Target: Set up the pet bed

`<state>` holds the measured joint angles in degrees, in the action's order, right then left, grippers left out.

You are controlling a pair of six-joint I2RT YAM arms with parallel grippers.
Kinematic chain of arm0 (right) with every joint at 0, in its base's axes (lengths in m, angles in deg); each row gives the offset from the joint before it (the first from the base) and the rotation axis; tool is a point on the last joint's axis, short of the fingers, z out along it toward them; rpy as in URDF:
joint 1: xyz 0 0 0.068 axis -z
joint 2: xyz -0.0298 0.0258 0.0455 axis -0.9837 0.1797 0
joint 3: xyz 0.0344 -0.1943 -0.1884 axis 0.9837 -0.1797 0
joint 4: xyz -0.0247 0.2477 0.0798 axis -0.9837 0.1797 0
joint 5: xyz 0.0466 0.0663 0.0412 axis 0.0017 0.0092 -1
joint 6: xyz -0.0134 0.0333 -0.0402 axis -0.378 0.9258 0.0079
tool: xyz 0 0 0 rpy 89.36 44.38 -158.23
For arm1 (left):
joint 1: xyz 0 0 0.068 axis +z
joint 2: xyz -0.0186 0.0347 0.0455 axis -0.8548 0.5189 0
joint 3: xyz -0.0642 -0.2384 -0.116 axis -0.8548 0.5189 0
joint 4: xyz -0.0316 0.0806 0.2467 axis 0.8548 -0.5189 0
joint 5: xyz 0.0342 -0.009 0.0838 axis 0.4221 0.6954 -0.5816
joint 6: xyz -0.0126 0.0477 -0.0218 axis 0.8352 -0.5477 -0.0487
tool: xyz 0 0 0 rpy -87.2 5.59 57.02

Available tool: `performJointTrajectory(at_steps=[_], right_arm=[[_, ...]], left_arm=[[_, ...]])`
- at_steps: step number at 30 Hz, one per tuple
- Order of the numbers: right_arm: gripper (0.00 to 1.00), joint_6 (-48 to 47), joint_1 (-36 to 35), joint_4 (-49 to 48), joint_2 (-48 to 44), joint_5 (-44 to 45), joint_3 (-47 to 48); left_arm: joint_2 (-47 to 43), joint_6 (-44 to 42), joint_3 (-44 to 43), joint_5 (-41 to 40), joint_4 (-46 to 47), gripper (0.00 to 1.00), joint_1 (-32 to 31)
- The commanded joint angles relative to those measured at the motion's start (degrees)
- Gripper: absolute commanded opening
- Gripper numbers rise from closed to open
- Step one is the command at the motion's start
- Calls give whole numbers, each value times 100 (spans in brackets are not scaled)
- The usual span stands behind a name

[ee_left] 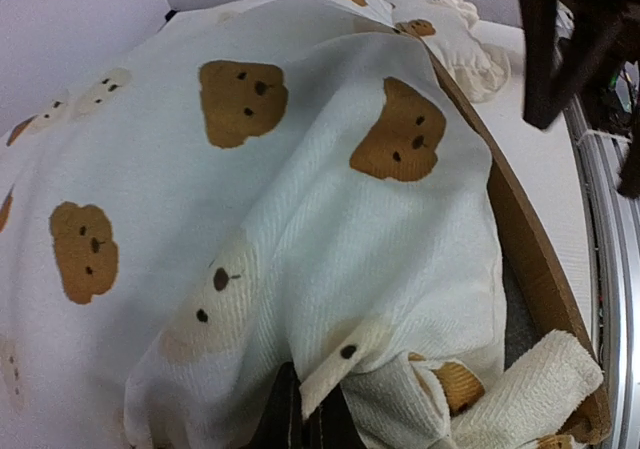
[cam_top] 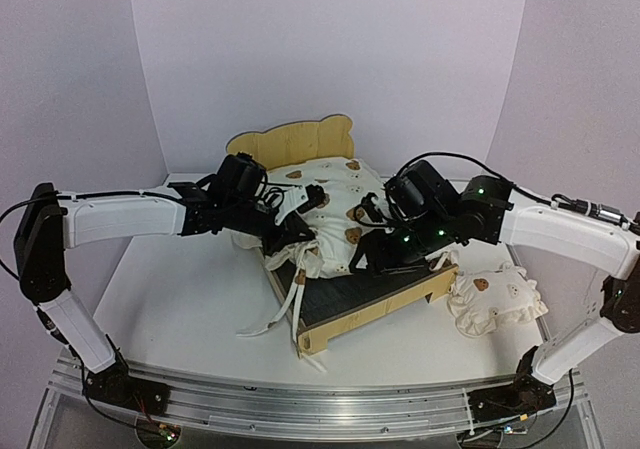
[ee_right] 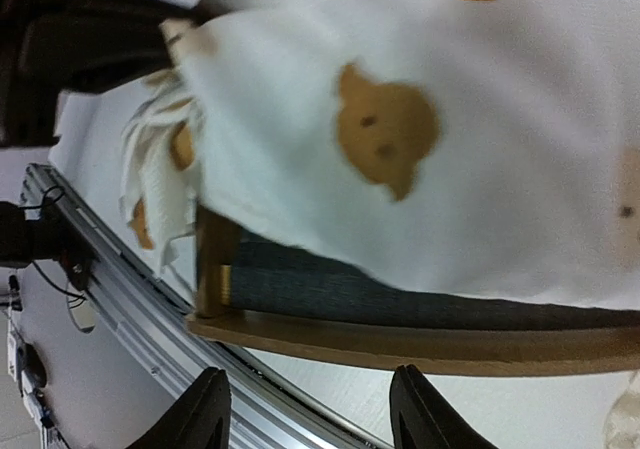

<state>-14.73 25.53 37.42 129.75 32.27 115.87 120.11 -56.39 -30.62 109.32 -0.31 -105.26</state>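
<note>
From the left, the left arm reaches in over the white desk (cam_top: 190, 299) and its left hand (cam_top: 293, 235) is raised at the near-left corner of the cloth (cam_top: 335, 194). In its wrist view the dark fingers (ee_left: 296, 421) are pressed together with a fold of the cream bear-print cloth caught at their tips, so this hand is closed on the cloth's edge. The pet bed (cam_top: 375, 311) stands at the middle of the desk, turned at an angle, with its bear-eared headboard (cam_top: 290, 141) towards the back wall and its foot rail towards the arms. The cloth lies bunched over the upper part of the bed, leaving the dark flat base (cam_top: 350, 291) bare near the foot. Its ties (cam_top: 265, 324) trail off the bed's left side onto the desk. The right arm comes in from the right, and the right hand (cam_top: 380, 259) hangs above the cloth's near edge and the bed's right rail. Its wrist view shows the two fingers (ee_right: 210, 411) spread apart with nothing between them, above the plywood rail (ee_right: 400, 344) and apart from it. Farthest right, the small ruffled pillow (cam_top: 497, 299) lies on the desk just beside the bed's foot corner.
</note>
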Motion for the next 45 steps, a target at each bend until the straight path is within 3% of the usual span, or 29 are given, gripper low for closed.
performJointTrajectory(at_steps=[1, 8, 16, 23, 26, 34, 45], right_arm=[[56, -363, -385, -1239, 138, -592, 84], [54, 118, -749, -2850, 965, -831, -266], [53, 233, -803, -3181, 1577, -419, -110], [10, 79, -800, -3328, 1705, -641, -128], [0, -119, -799, -3183, 1542, -497, -132], [0, -1119, -798, -1574, 1134, 303, 987], [0, -1768, -797, -993, 1015, 838, 1516]], left_arm=[[-166, 272, -391, -4, 30, 0, 170], [-175, 350, -345, 108, 65, 0, 244], [-237, 361, -273, 162, 113, 0, 340], [-250, 365, -259, 171, 127, 0, 423], [-271, 310, -254, 176, 87, 0, 466], [-369, 113, -209, 167, -1, 0, 622], [-428, 168, -148, 178, -14, 0, 636]])
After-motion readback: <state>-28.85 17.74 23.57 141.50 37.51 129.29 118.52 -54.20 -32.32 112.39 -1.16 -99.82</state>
